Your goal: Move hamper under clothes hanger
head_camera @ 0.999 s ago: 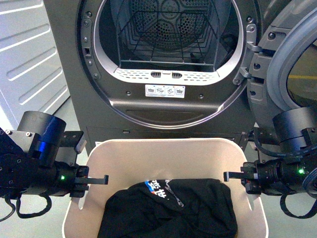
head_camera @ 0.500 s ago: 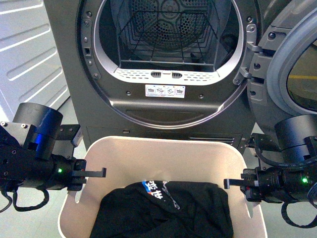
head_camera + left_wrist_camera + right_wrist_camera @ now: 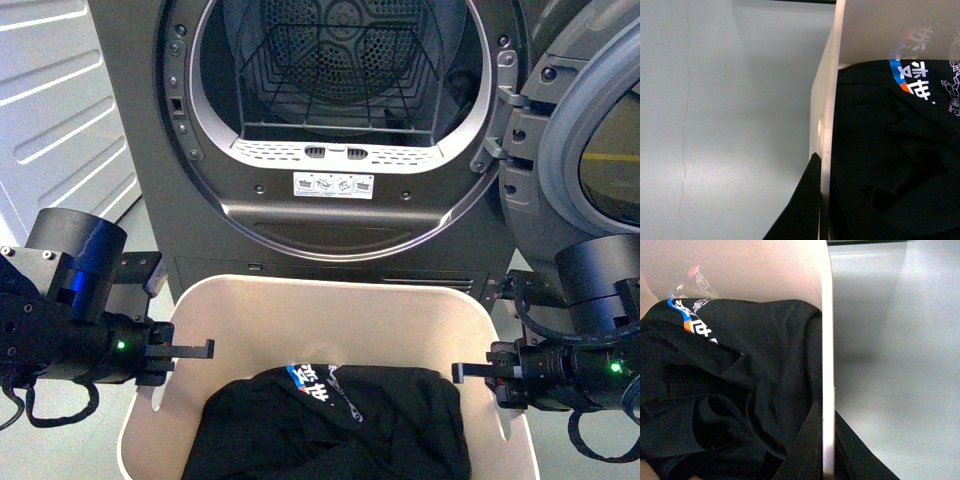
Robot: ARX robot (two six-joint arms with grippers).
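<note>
Low in the frame, the left tool (image 3: 163, 352) and right tool (image 3: 497, 373) are each clamped on a side wall of the hamper (image 3: 330, 310).

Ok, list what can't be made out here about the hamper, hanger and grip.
The clothes hanger: in no view at all.
Base and near rim of the hamper: cut off by the front view's bottom edge.
Inner finger of the left gripper: left wrist view, lost against the black garment, so its grip is unclear.
</note>
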